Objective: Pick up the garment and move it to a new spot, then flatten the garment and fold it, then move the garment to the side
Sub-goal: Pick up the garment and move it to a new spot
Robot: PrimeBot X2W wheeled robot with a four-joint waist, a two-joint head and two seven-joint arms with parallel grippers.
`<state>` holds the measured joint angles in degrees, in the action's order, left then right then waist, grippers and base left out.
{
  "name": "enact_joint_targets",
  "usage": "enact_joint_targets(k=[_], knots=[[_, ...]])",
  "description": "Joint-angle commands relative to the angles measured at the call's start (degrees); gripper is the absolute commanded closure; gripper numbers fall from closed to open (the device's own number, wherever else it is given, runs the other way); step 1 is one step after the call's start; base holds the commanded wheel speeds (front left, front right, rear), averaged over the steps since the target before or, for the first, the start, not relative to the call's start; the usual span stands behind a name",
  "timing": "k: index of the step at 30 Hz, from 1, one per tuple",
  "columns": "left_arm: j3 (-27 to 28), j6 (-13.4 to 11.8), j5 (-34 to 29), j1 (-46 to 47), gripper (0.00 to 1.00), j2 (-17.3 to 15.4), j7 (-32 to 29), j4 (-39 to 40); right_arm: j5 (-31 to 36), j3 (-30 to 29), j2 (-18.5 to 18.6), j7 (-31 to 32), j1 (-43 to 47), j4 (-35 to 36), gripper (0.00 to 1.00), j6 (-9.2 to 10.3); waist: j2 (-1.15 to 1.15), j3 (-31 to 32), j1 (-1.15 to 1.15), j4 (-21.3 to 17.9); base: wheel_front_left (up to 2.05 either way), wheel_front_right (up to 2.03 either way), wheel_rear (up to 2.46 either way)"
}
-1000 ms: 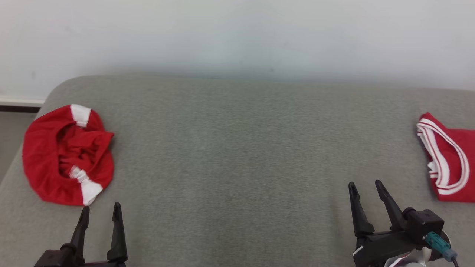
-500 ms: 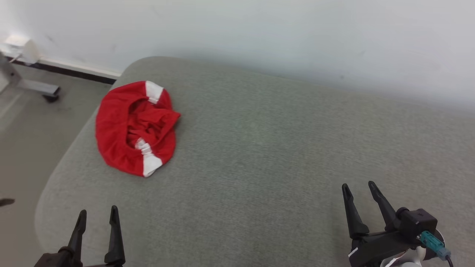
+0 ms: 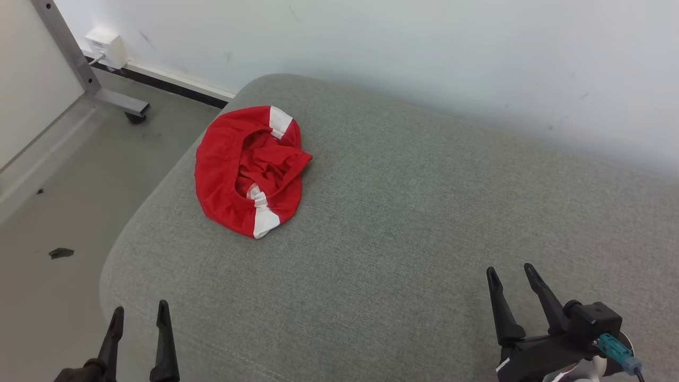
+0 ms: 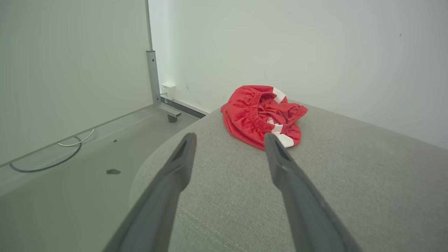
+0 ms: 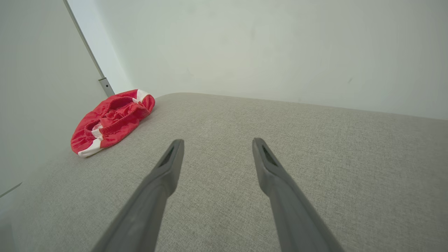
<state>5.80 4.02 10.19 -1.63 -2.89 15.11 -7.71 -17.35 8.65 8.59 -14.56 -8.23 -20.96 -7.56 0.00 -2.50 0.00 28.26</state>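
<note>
A red garment (image 3: 246, 170) with white side patches lies crumpled in a round heap near the left end of the grey cushioned surface (image 3: 424, 212). From the left wrist the garment (image 4: 264, 115) lies ahead, beyond the fingertips. It is far off to the left in the right wrist view, garment (image 5: 110, 120). My left gripper (image 3: 140, 313) hangs open at the surface's near left corner, well short of the cloth. Over the near right part of the surface, my right gripper (image 3: 512, 270) stands open. Both hold nothing.
A white wall (image 3: 424, 63) backs the cushion. Left of the cushion is bare floor (image 3: 63, 212) with a metal frame leg on a caster (image 3: 114, 101), a wall socket (image 3: 109, 48), a cable (image 4: 52, 157) and a small dark scrap (image 3: 61, 253).
The head camera has swung left, so the garment sits nearer mid-picture and the floor shows. A second red piece at the right edge has left the picture. Both grippers stay open.
</note>
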Motion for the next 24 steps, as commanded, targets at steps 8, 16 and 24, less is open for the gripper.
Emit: enact_joint_targets(k=[8,16,24], knots=[[0.02,-0.41,0.26,-0.9,0.0,0.01,0.03,0.42,-0.04,0.63,-0.04,0.13,0.29,0.11,0.0,0.17,0.0,0.04,0.0,0.88,0.0,0.0,0.0],[-0.93,0.85,-0.51,3.82,0.0,-0.17,0.02,-3.32,-0.09,0.71,1.09,0.86,0.35,1.04,0.0,0.17,0.0,-1.36,0.0,0.06,0.0,0.0,0.0],[-1.31,2.57,1.82,18.9,0.0,-2.31,-0.04,-17.21,1.19,2.1,3.34,4.29,-1.42,5.28,0.0,0.17,0.0,-6.77,0.0,-4.17,0.0,0.0,0.0]])
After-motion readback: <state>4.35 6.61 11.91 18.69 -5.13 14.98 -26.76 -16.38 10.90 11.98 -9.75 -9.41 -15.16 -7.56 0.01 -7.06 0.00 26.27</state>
